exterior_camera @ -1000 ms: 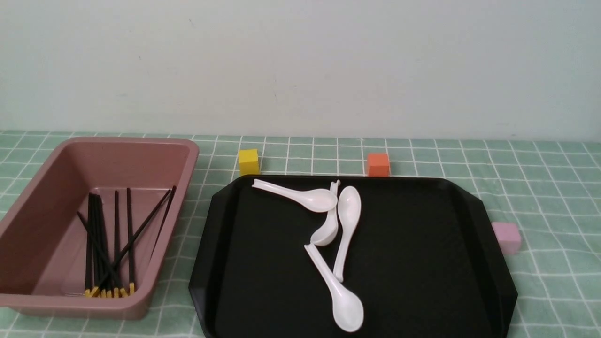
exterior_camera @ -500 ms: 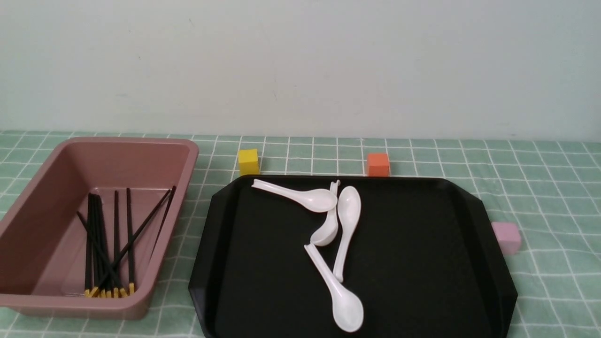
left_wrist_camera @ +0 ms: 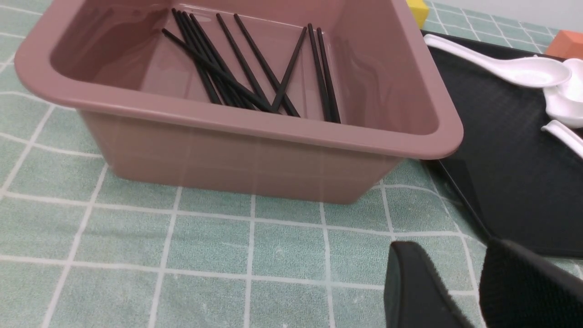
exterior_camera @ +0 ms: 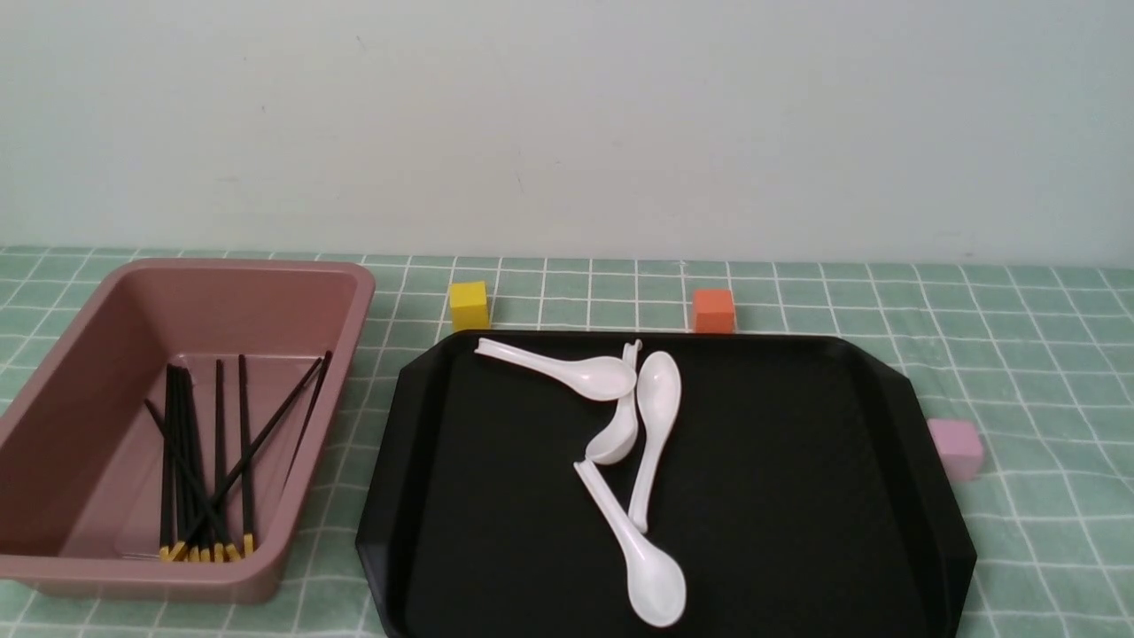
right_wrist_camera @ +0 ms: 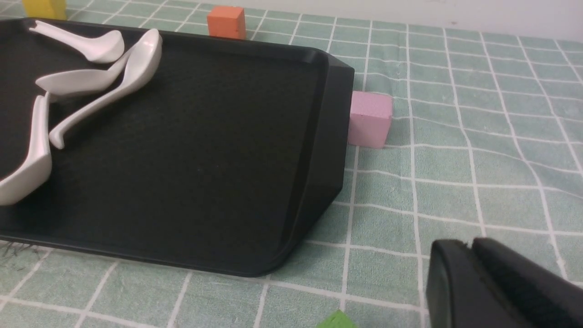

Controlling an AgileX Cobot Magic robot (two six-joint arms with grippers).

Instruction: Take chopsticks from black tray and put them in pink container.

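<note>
Several black chopsticks (exterior_camera: pixel 199 461) (left_wrist_camera: pixel 255 73) with yellow bands lie inside the pink container (exterior_camera: pixel 62 567) (left_wrist_camera: pixel 255 155) at the left. The black tray (exterior_camera: pixel 797 496) (left_wrist_camera: pixel 501 182) (right_wrist_camera: pixel 218 182) in the middle holds only white spoons, with no chopsticks on it. My left gripper (left_wrist_camera: pixel 455 269) shows only in the left wrist view. It hovers open and empty over the cloth, near the container's front corner. My right gripper (right_wrist_camera: pixel 471 248) shows only in the right wrist view, shut and empty, over the cloth beside the tray's right corner. Neither arm appears in the front view.
Several white soup spoons (exterior_camera: pixel 638 443) (right_wrist_camera: pixel 95 68) lie on the tray. A yellow cube (exterior_camera: pixel 469 305) and an orange cube (exterior_camera: pixel 713 310) (right_wrist_camera: pixel 226 21) stand behind it. A small pale pink cube (exterior_camera: pixel 955 447) (right_wrist_camera: pixel 370 118) sits at its right edge. A green object (right_wrist_camera: pixel 337 320) peeks in near the right gripper.
</note>
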